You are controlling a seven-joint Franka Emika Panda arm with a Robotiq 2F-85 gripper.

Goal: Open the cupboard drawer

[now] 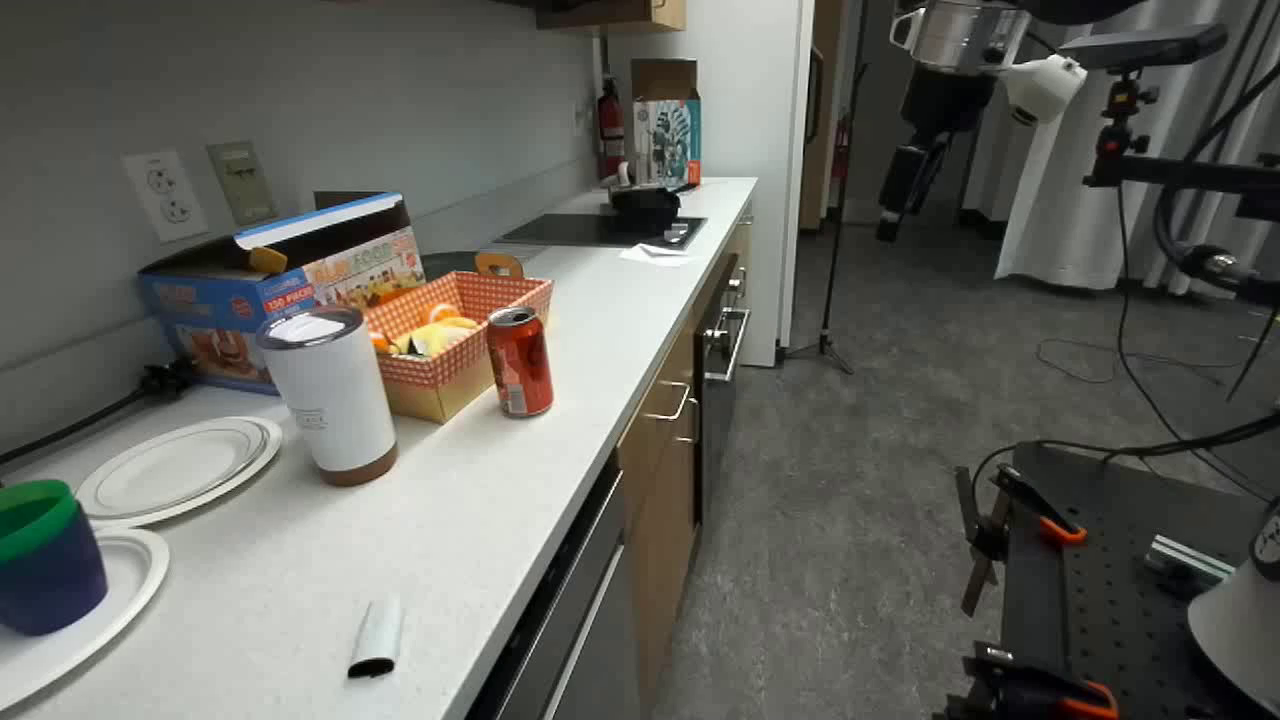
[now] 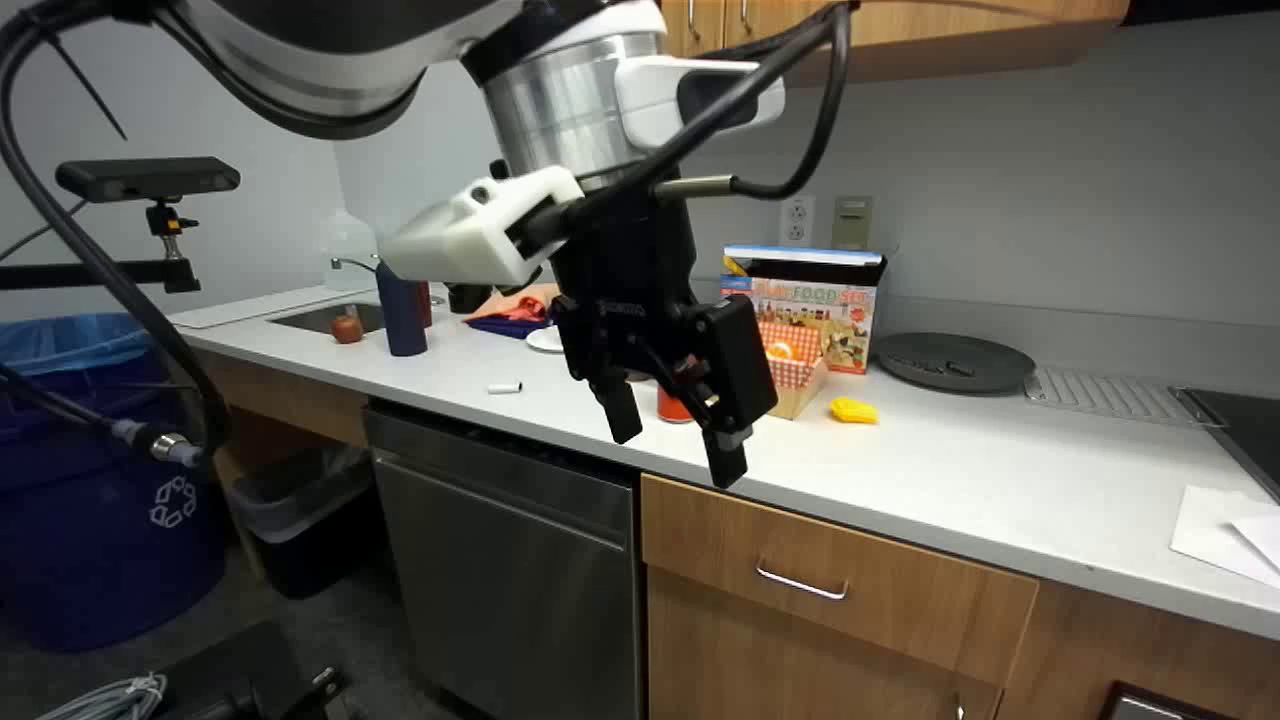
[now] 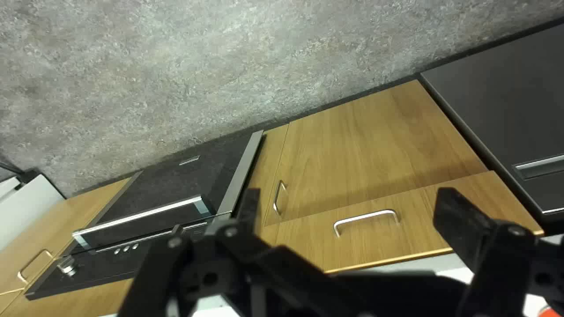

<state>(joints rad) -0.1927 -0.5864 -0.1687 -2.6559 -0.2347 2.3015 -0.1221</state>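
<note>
The cupboard drawer (image 2: 720, 535) has a light tan wood front with a slim metal handle (image 2: 800, 582) and sits under the countertop edge. It also shows in an exterior view (image 1: 650, 405) and in the wrist view (image 3: 308, 237). Its front looks flush or nearly flush; I cannot tell if there is a slight gap. Its inside is hidden. My gripper (image 2: 676, 445) is open and empty, in the air in front of the counter, above and apart from the handle. In the wrist view the handle (image 3: 365, 217) lies between the open fingers (image 3: 348, 198).
A grey dishwasher (image 2: 510, 560) and a black oven (image 3: 154, 215) flank the drawer. A tan cupboard door (image 3: 361, 149) is below it. The white countertop (image 2: 930, 460) bears a red can (image 1: 520, 365), a white tumbler (image 1: 335, 395) and a checked basket (image 1: 460, 345).
</note>
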